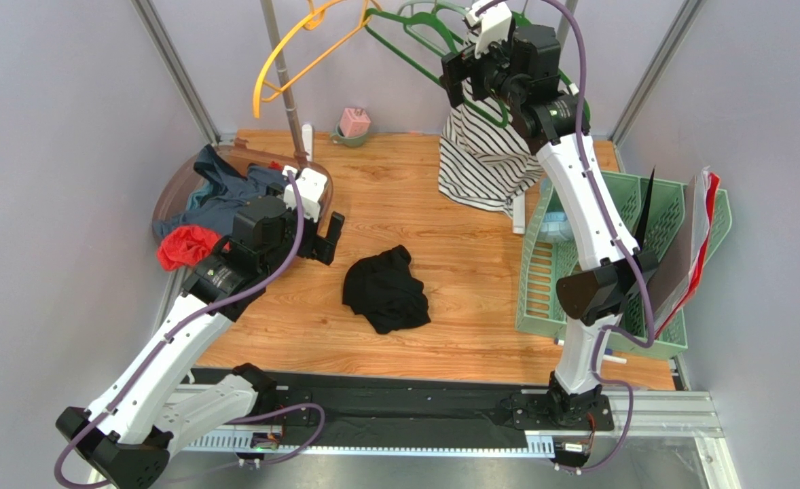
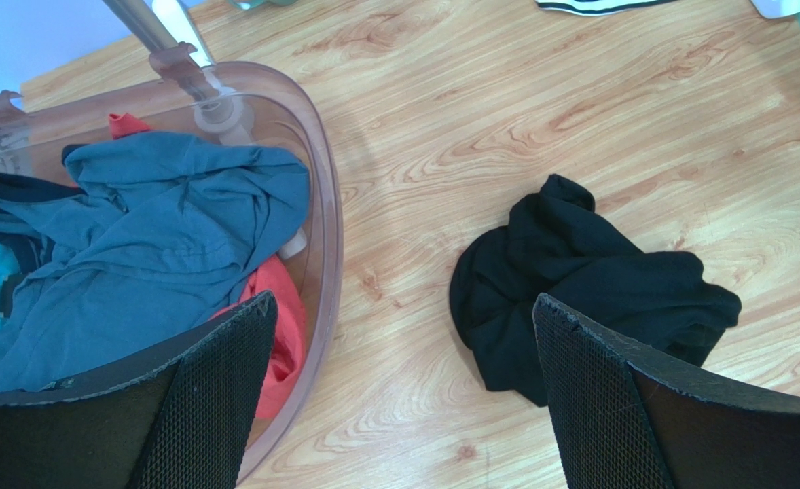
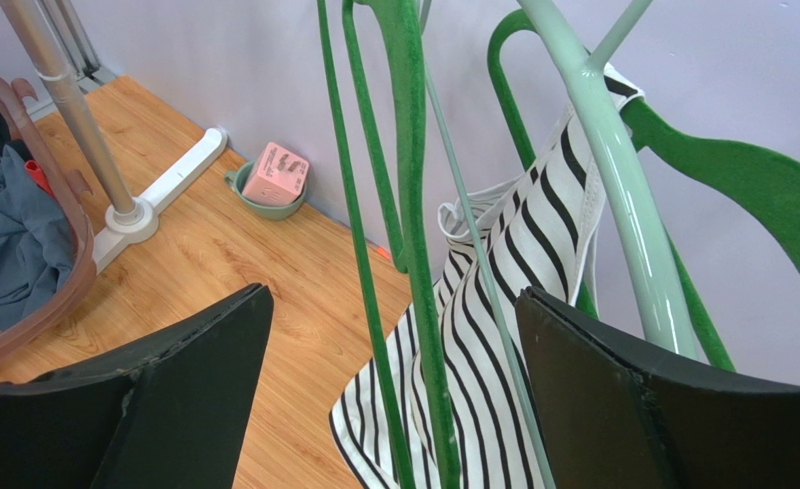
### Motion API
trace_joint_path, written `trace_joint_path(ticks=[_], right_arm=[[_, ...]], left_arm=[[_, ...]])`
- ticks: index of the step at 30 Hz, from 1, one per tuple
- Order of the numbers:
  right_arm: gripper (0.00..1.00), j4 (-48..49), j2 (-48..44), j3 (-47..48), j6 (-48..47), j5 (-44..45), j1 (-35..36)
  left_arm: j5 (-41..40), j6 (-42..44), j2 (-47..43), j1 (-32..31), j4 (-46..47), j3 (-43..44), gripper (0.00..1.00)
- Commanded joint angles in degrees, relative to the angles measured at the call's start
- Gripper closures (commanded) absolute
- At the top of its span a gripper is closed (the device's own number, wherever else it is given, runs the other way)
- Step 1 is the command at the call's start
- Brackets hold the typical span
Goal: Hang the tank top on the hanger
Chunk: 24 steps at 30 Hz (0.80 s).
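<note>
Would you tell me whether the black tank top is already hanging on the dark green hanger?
No, the tank top lies crumpled on the wooden table, not on any hanger.

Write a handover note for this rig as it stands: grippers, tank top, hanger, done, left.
Left gripper: open, empty, high over the table beside the tank top.
Right gripper: open, raised at the back, with the hanger between its fingers, not clamped.
Tank top: crumpled on the table, no gripper on it.
Done: nothing on the hanger yet.
Left: grip the hanger, pick up the tank top, thread it on.
</note>
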Motion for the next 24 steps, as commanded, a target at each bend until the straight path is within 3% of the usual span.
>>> trace_joint_path(ticks=[1,12,15,24], right_arm=[[0.09,0.3,0.5,1.0,-0.7,-0.3,-0.5],[0.39,-1.3,1.3,0.8,-0.8,-1.6,-0.3],[0.54,-1.2,0.6,0.3,-1.1,-1.4,0.0],[0.76,-0.4,-1.5,-2.4,-1.5,-1.1,1.5]], left_arm=[[0.8,-0.8,-0.5,0.1,0.7,0.5,0.01],[0.5,-0.8,-0.5,0.1,0.8,0.5,0.01],[0.4,-0.8,-0.5,0.1,0.8,0.5,0.01],[0.2,-0.8,-0.3,0.1,0.8,0.5,0.01]])
